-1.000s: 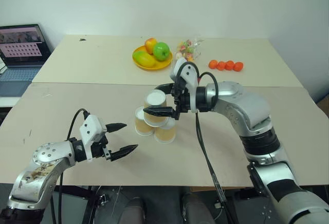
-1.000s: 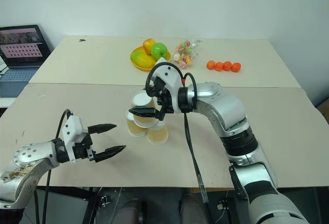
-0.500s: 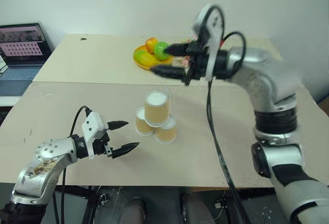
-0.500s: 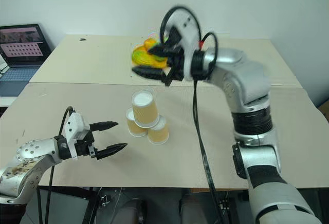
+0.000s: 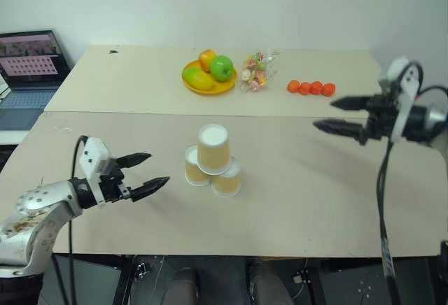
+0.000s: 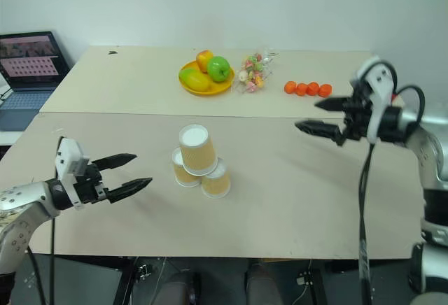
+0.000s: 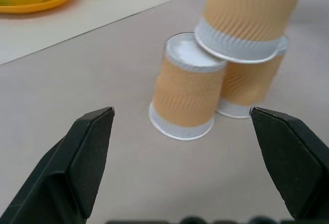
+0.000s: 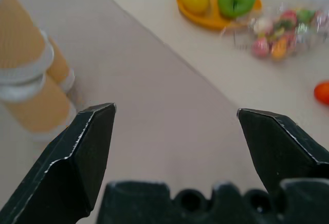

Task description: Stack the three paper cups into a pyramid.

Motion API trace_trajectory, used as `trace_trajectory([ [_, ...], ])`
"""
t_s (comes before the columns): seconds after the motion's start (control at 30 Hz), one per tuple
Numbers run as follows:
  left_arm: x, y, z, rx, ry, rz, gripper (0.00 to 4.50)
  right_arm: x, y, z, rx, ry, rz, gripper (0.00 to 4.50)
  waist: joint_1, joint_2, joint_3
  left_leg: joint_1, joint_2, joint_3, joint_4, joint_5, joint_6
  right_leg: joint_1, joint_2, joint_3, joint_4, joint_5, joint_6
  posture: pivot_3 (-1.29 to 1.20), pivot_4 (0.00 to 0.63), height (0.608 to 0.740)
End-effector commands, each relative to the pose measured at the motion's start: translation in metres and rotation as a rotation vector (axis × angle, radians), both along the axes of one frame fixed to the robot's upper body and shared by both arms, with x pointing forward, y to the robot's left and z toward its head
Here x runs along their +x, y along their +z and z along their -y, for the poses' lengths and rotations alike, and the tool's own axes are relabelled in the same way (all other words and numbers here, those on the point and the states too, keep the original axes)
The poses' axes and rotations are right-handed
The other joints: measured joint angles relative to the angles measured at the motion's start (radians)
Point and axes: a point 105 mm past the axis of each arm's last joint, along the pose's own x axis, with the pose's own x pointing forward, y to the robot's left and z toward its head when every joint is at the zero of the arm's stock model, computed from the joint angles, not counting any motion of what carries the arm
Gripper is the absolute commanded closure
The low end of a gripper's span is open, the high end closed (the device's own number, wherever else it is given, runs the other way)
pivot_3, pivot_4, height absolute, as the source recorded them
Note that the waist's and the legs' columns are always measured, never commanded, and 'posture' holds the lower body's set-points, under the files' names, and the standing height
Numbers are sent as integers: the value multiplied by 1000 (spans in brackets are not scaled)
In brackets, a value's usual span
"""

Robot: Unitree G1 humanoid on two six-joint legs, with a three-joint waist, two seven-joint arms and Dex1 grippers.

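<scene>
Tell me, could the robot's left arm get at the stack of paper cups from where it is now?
Probably yes. The left gripper is open, holds nothing and points toward the pyramid of three paper cups, with bare table between them. It would need a gentle approach, since the top cup merely rests on the two below.

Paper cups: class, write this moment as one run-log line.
paper cups: pyramid, two below, one on top | left gripper: open, empty | right gripper: open, empty, apart from the cups

Ribbed matt paper cups stand on a smooth matt table.
</scene>
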Motion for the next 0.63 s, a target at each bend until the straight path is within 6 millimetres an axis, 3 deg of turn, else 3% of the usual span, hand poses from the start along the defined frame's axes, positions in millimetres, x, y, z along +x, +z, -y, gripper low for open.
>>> trace_trajectory([
  [0.03, 0, 2, -8, 34, 70, 41, 0, -23, -10, 9, -6, -14, 42, 47, -1, 0, 0, 0, 0, 0, 0, 0, 0, 0, 0, 0, 1, 0, 0, 0, 150, 734],
  [0.1, -1, -1, -4, 45, 79, 41, 0, -33, -33, 10, -3, -39, 10, 47, 2, 0, 0, 3, 0, 0, -1, 0, 0, 2, 1, 1, 1, 0, 0, 0, 150, 734],
  [0.3, -1, -9, 8, 24, 45, 34, 0, -40, -62, 20, 34, -158, 10, 47, 2, 0, 0, 6, 0, 2, 2, 1, -1, 6, 1, 3, 2, -4, 7, 0, 150, 734],
  [0.63, 12, -1, 14, 10, 51, 84, 0, -36, -44, 3, 70, -158, 57, 47, 2, -1, 0, 7, 0, 2, 3, 1, -1, 6, 2, 4, 2, -4, 7, 0, 150, 734],
])
